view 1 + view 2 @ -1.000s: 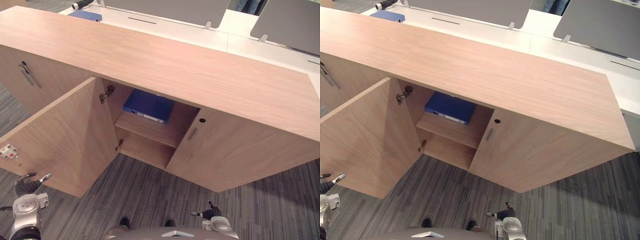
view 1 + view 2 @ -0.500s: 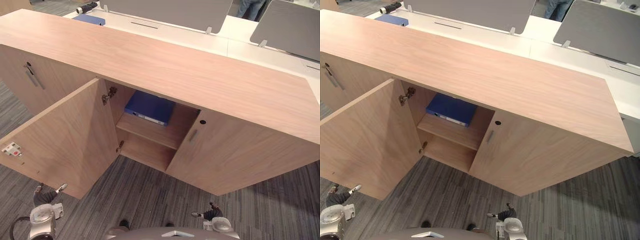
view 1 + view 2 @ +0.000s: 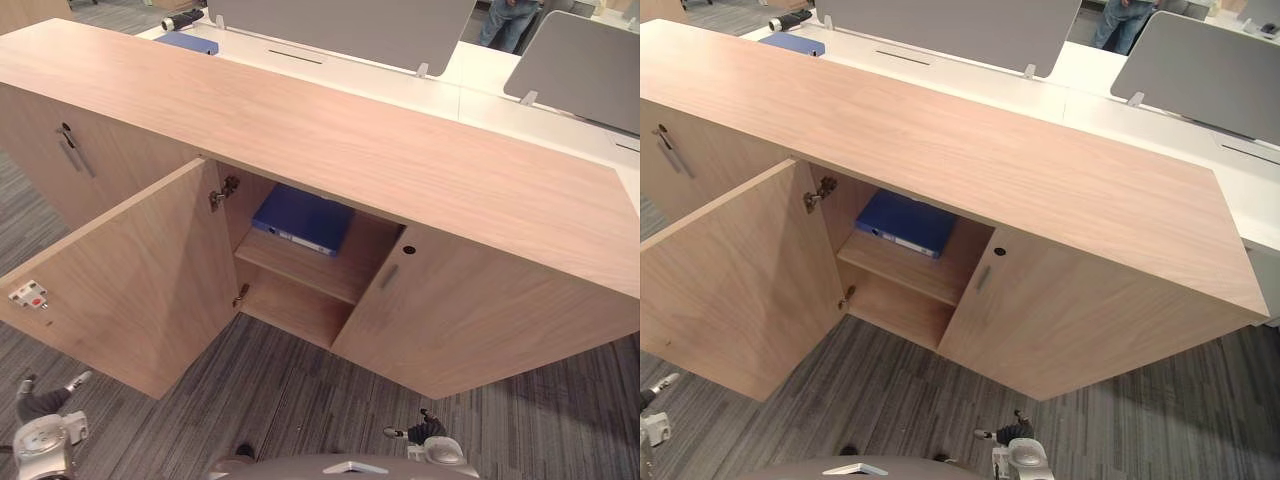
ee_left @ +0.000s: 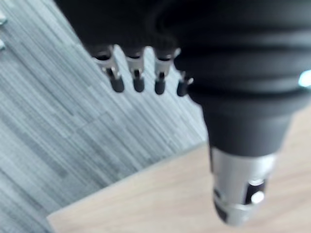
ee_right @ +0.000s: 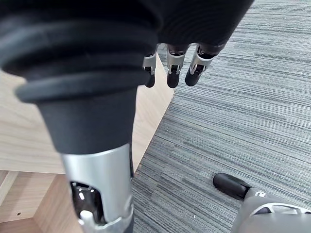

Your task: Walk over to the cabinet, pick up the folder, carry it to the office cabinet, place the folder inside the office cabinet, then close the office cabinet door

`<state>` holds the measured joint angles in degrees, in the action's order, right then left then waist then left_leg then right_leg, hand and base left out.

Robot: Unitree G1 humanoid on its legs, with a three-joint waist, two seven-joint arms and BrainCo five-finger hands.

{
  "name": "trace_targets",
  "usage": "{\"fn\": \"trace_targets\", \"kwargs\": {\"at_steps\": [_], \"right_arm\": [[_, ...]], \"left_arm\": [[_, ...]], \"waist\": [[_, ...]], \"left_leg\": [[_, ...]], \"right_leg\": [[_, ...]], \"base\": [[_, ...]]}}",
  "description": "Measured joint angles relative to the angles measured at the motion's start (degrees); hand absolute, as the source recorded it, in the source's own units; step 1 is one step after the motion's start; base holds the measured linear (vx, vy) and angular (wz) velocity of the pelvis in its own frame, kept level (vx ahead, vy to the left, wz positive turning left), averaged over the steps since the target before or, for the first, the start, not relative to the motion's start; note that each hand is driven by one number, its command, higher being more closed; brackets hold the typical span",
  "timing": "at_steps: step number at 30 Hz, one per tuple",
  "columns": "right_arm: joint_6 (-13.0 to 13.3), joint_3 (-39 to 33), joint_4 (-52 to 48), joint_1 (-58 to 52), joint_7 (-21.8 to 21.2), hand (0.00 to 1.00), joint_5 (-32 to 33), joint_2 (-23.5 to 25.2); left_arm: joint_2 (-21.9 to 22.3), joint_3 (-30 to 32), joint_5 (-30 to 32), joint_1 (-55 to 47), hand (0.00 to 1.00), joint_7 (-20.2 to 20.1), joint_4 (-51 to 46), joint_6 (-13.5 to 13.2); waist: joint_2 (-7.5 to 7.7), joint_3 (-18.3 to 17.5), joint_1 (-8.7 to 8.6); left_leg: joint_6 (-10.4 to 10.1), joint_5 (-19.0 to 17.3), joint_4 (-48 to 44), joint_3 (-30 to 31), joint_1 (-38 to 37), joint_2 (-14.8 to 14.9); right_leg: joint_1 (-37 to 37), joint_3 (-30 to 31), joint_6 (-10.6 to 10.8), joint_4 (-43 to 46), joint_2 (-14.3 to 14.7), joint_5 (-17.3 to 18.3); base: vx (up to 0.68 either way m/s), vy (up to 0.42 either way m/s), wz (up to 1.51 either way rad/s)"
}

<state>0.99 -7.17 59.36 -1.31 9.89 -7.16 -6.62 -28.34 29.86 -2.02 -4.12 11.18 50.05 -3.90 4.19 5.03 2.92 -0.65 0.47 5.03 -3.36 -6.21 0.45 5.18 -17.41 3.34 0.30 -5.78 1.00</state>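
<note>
— Flat blue folder [image 3: 300, 218]: is it in either hand?
— No. The left hand [image 3: 45, 408] hangs low at the robot's side, its fingers [image 4: 137, 77] loose with nothing between them. The right hand [image 3: 422, 432] is likewise slack and empty, its fingers [image 5: 171, 68] over the grey striped carpet [image 5: 243, 97]. Both being free suits what I take to be the remaining step: the door.
— So where does the folder lie?
— Inside the long light wooden cabinet [image 3: 330, 130], flat on the upper shelf [image 3: 300, 272], spine facing out. Lying flat, it fits under the top board and, I judge, sits clear of the door's swing.
— And the compartment below?
— What shows of it is bare board.
— The doors?
— The left door [image 3: 130, 290] stands swung wide towards the robot. Its hinges [image 3: 226, 190] are exposed, and a small red-and-white catch [image 3: 27, 294] sits on its inner face near the free edge. The right door [image 3: 470, 320] is shut and has a slim metal handle [image 3: 387, 275]. The left hand is near the open door's lower edge but apart from it, so I'd expect that hand to do the pushing.
— Anything beyond?
— Behind the cabinet is a white desk [image 3: 540, 115]. It carries a second blue folder [image 3: 187, 42] beside a dark cylindrical object [image 3: 183, 18], with grey desk screens [image 3: 340, 25] above. A person [image 3: 505, 18] stands past them.
</note>
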Motion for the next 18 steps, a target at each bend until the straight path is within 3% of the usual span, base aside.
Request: {"fn": "trace_targets", "kwargs": {"at_steps": [13,18], "right_arm": [[0.03,0.16,-0.19,-0.73,-1.03,0.0,0.0,-0.41],[0.02,0.17,-0.2,-1.16,-1.16,0.0,0.0,-0.68]], "left_arm": [[-3.72,1.45,-0.05,0.55,0.0,0.11,-4.35,-0.05],[-3.65,-2.21,-0.17,1.4,0.0,-0.16,-9.04,-0.47]], "waist": [[-0.77,-0.18,0.42],[-1.2,-0.09,0.35]], "left_leg": [[-0.04,-0.06,0.01,0.12,-0.79,0.13],[-0.11,-0.24,0.02,0.09,-0.76,0.16]], "right_leg": [[0.78,0.18,-0.72,0.17,0.1,0.52],[0.76,0.36,-0.66,0.07,0.17,0.82]], "base": [[-0.03,-0.011,0.0],[-0.01,-0.003,0.0]]}}
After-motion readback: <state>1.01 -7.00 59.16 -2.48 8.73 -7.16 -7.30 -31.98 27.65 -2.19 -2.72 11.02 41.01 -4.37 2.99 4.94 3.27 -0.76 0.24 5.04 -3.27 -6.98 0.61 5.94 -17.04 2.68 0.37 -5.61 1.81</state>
